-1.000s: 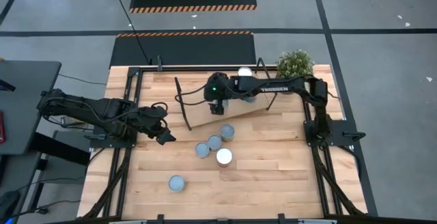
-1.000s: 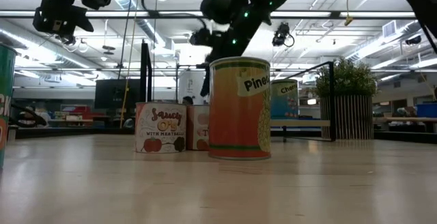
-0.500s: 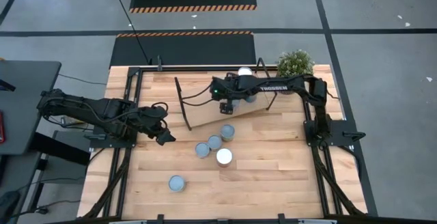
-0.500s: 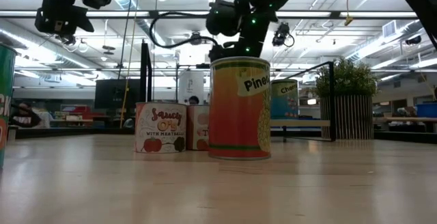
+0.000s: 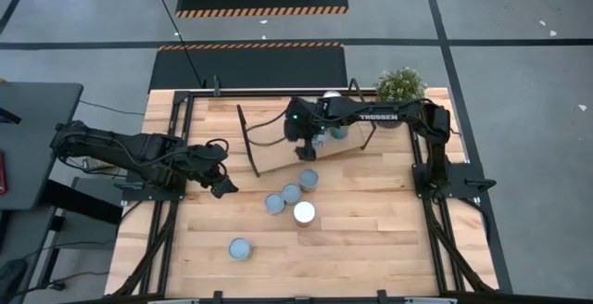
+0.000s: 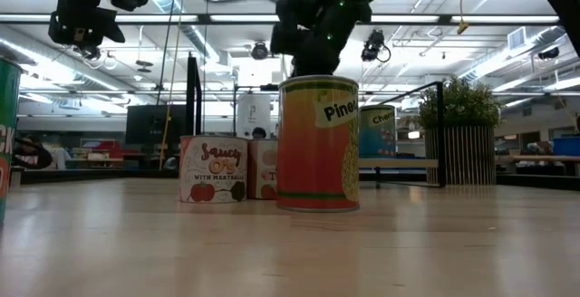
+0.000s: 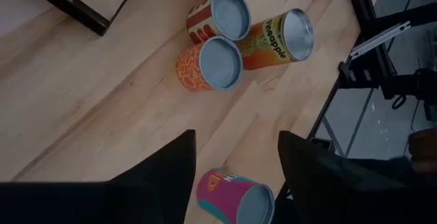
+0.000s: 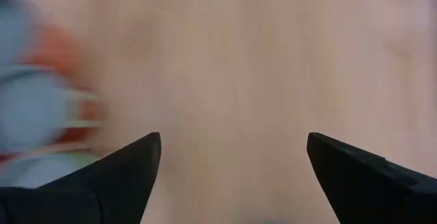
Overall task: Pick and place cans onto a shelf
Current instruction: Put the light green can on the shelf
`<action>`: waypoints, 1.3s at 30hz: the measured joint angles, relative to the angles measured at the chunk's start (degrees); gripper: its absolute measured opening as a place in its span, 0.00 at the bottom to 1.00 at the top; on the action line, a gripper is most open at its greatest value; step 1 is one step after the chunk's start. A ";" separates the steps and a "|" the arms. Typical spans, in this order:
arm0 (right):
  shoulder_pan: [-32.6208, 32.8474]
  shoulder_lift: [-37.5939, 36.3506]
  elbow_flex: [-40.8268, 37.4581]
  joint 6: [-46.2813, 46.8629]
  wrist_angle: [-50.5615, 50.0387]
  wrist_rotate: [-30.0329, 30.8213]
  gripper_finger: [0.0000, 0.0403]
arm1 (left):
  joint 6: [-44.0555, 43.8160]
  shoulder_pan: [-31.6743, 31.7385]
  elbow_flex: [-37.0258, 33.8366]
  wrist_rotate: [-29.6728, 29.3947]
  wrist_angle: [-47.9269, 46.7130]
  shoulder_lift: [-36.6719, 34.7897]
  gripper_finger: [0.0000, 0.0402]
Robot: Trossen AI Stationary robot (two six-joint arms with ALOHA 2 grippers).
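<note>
The shelf [image 5: 289,156] is a light wooden board with black frame ends, standing at the table's far middle. Two cans stand on it, and a white-topped can [image 5: 331,97] shows behind my right arm. Three cans [image 5: 291,193] cluster just near of the shelf, beside a white-topped one [image 5: 303,213]. Another can [image 5: 240,247] stands nearer the front. My right gripper [image 5: 306,148] hovers open over the shelf board [image 8: 232,67], holding nothing. My left gripper [image 5: 220,185] is open and empty at the table's left, with the cans [image 7: 216,63] ahead of it.
A potted plant [image 5: 400,86] stands at the far right corner. Black metal rails [image 5: 176,193] run along both sides of the table. In the low view the pineapple can [image 6: 317,143] stands nearest, with a green can [image 6: 7,134] at the left edge.
My right gripper has shifted over the shelf, first toward the table's right edge, then slightly back toward the near edge. The cans and the shelf have stayed in place.
</note>
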 joint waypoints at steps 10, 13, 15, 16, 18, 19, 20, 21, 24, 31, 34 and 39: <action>5.59 -1.33 -0.07 -3.56 -1.36 -6.98 0.93 | -2.79 -0.02 0.00 1.33 0.07 0.00 0.53; 7.29 -1.63 -0.07 -5.03 -2.69 -7.07 0.95 | -0.34 0.00 0.00 1.34 0.02 -0.01 0.53; 8.03 -1.79 -0.05 -5.32 -3.78 -6.88 0.96 | 0.81 0.00 0.00 1.33 0.01 0.00 0.53; 8.24 -1.90 -0.05 -5.29 -4.89 -6.84 0.98 | 0.90 0.00 0.00 1.35 0.01 0.00 0.53; 8.47 -1.94 -0.05 -4.75 -6.56 -6.73 0.99 | 0.93 0.00 0.00 1.31 0.00 0.00 0.53; 8.57 -1.98 -0.06 -4.69 -6.77 -6.68 0.99 | 0.97 0.00 0.00 1.33 -0.02 0.00 0.53; 8.62 -2.01 -0.05 -4.80 -7.25 -6.61 0.99 | 0.99 0.00 0.00 1.31 -0.02 0.00 0.53; 8.66 -2.03 -0.06 -5.13 -7.86 -6.49 0.99 | 0.98 0.00 0.00 1.33 -0.02 0.00 0.53; 8.69 -2.03 -0.05 -6.95 -9.30 -5.84 0.99 | 0.99 0.00 0.00 1.33 -0.04 -0.01 0.53; 9.19 -1.57 -0.07 -11.20 -12.37 -3.23 0.99 | -0.09 0.00 0.00 1.36 0.11 0.00 0.53; 10.16 -1.55 -0.07 -13.30 -13.08 0.18 0.99 | -0.17 0.00 0.00 1.36 0.11 0.00 0.53; 12.33 -1.53 -1.25 -13.11 -12.63 1.54 0.99 | -0.52 0.00 0.00 1.38 0.15 0.00 0.53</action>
